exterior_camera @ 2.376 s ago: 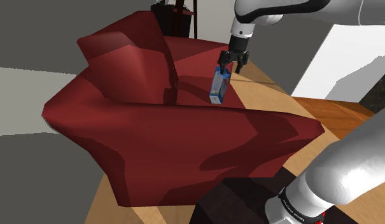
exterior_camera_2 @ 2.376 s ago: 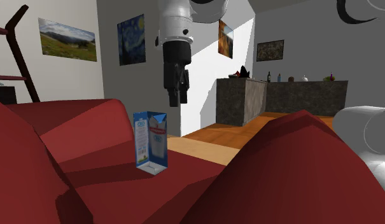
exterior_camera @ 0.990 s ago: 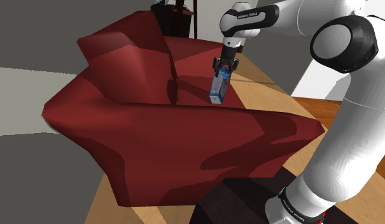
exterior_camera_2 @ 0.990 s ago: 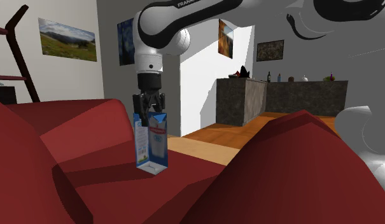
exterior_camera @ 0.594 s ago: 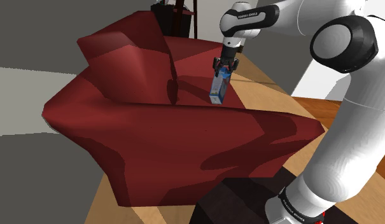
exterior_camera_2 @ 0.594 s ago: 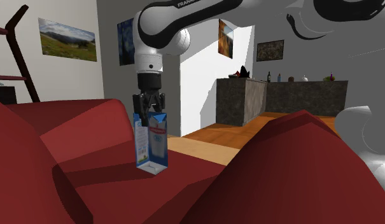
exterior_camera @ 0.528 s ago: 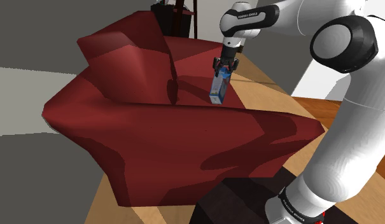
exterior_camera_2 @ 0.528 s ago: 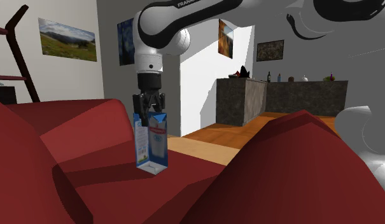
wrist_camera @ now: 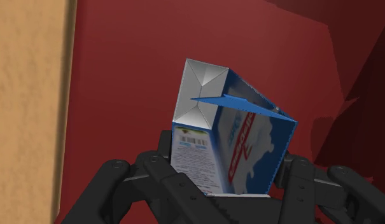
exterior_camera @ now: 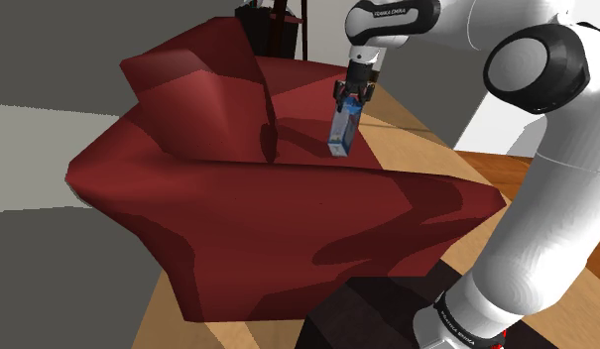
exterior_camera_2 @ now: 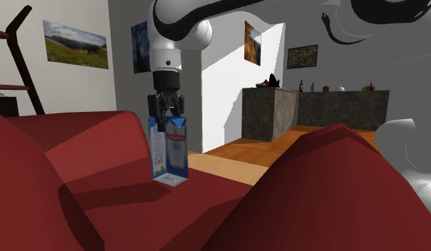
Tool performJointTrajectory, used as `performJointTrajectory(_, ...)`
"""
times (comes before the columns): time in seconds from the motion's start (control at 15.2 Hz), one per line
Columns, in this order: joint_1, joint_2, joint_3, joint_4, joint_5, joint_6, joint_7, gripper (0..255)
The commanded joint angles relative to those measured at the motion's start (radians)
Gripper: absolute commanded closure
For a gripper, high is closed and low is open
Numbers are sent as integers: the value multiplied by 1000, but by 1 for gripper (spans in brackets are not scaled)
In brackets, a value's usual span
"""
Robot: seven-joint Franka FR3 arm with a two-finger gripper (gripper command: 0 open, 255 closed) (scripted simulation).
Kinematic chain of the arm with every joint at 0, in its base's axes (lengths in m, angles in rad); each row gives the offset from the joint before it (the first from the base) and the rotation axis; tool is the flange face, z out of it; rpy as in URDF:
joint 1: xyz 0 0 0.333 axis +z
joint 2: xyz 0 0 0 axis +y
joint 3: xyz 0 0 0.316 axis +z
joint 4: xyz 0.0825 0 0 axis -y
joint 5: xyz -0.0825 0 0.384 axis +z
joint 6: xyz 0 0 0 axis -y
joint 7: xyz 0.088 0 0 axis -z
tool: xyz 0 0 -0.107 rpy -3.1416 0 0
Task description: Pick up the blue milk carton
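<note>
The blue and white milk carton [exterior_camera_2: 169, 150] hangs just above the red sofa's seat [exterior_camera_2: 100, 182], roughly upright. My black gripper [exterior_camera_2: 167, 118] comes down from above and is shut on the carton's folded top. In the shoulder view the carton [exterior_camera: 340, 131] shows at the sofa's far end, under the gripper [exterior_camera: 352, 97]. From the wrist, the carton [wrist_camera: 229, 137] is clasped between the two fingers [wrist_camera: 160, 167] of the gripper [wrist_camera: 226, 177], with the red cushion behind it.
The big red sofa [exterior_camera: 238, 198] has high armrests and a backrest around the seat. A light wooden surface [exterior_camera: 417, 144] lies beside it. A stone counter [exterior_camera_2: 313, 110] with bottles stands far back. A dark ladder [exterior_camera_2: 14, 60] leans at the second exterior view's left.
The gripper stayed shut on the carton's top and has risen a little, lifting the carton off the seat.
</note>
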Motion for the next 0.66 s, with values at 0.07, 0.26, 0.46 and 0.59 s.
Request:
performJointTrajectory(0.07,-2,-1,-1,41,0,-40,-1,255)
performJointTrajectory(0.26,-3,3,-1,86,0,-82,-1,255)
performJointTrajectory(0.46,-4,8,-2,134,1,-125,-2,255)
performJointTrajectory(0.59,-4,9,-2,137,1,-127,-2,255)
